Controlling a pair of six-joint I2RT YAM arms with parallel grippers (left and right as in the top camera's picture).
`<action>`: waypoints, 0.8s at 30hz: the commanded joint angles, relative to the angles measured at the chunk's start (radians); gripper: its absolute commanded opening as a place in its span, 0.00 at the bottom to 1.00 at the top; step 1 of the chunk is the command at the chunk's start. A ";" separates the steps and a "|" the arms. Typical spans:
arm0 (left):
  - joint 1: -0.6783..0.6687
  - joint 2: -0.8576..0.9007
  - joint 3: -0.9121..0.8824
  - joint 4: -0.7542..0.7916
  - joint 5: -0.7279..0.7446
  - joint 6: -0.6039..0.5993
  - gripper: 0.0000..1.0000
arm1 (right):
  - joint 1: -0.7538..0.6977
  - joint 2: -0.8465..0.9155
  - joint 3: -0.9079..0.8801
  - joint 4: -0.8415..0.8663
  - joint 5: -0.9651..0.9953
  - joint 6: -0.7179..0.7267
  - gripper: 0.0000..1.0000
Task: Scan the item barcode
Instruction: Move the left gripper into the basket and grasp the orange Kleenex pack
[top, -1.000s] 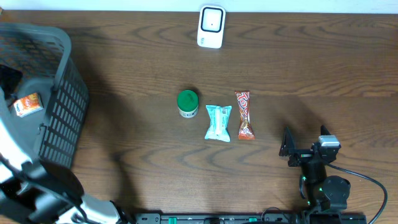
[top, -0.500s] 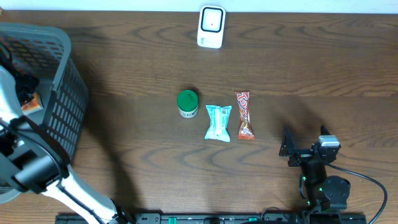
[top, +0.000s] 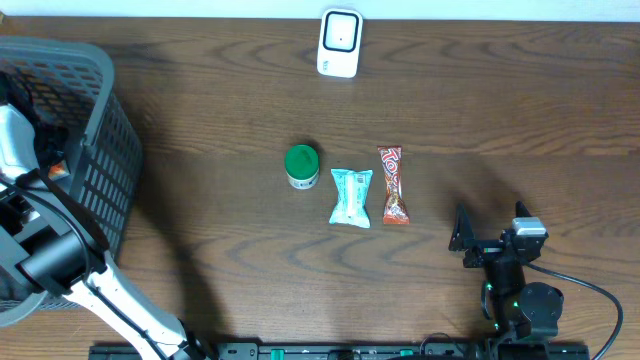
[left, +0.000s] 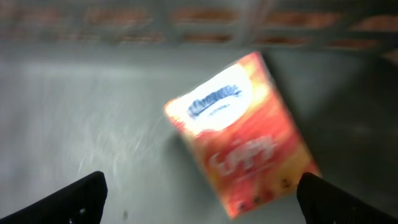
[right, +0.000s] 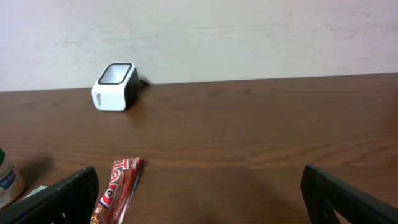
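An orange-red and white box lies tilted on the grey floor of the basket. From overhead only a corner of the box shows beside my left arm, which reaches down into the basket. My left gripper hangs open just above the box, which lies toward the right finger, with nothing held. The white barcode scanner stands at the table's far edge, also seen as the scanner in the right wrist view. My right gripper rests open and empty at the front right.
On the table's middle lie a green-lidded jar, a teal packet and a red candy bar. The basket's mesh wall rises close behind the box. A cable runs from the right gripper's wrist camera.
My left arm has moved down into the basket, now covering most of the box from overhead. The right arm has not moved.
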 joint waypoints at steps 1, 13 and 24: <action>-0.003 0.004 -0.002 -0.037 -0.008 -0.291 0.98 | 0.003 -0.005 -0.001 -0.004 0.002 -0.008 0.99; -0.010 0.006 -0.034 -0.003 -0.045 -0.461 0.98 | 0.003 -0.005 -0.001 -0.004 0.002 -0.008 0.99; -0.010 0.006 -0.061 0.119 -0.044 -0.404 0.98 | 0.003 -0.005 -0.001 -0.004 0.002 -0.009 0.99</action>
